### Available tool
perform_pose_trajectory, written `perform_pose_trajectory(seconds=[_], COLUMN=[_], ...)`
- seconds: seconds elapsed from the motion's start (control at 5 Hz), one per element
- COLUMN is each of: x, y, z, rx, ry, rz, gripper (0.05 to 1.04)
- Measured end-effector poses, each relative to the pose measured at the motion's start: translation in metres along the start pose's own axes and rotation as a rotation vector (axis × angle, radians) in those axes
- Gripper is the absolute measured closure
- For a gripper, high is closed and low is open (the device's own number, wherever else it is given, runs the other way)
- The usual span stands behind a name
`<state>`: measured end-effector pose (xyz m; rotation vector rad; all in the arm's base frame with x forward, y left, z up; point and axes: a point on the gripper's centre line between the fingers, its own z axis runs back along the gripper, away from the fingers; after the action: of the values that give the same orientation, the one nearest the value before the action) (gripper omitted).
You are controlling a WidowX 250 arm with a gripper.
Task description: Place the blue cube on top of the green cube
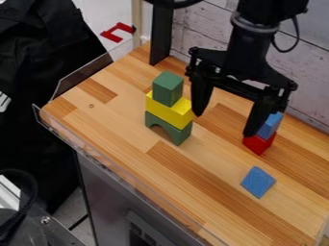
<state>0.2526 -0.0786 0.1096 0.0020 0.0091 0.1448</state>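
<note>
- Over the counter point(116, 129): gripper point(224, 124), jaws spread wide.
- Blue cube point(272, 124): on red block point(259, 144), partly behind one finger.
- Green cube point(168, 88): upright on yellow block point(168, 110), above green arch point(178, 134).
- Blue block point(258, 182): on counter, apart.

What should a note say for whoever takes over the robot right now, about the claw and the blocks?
Claw: open, holding nothing, above the table.
Green cube: top of a stack, on a yellow block over a green arch.
Blue cube: probably the blue block on the red block, partly hidden by the claw. Another blue block lies on the table, nearer the camera.
Done: nothing sits on the green cube yet.
Left: grip the blue cube, set it on the green cube, let go.
</note>
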Motion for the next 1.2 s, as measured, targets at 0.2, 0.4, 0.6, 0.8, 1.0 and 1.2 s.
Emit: perform_pose_trajectory(seconds=[0.2, 0.4, 0.6, 0.8, 1.0, 1.2], x=[-0.002, 0.013, 0.032, 0.041, 0.049, 0.055], y=[0.0, -0.021, -0.038, -0.047, -0.048, -0.045], z=[-0.007, -0.011, -0.015, -0.017, -0.025, -0.021], rx=[0.006, -0.091, -0.136, -0.14, -0.113, -0.075], ry=[0.026, -0.001, -0.023, -0.028, -0.007, -0.005], rz=[0.002, -0.109, -0.18, -0.197, -0.196, -0.181], gripper=[0.085, 0.085, 0.085, 0.085, 0.085, 0.085])
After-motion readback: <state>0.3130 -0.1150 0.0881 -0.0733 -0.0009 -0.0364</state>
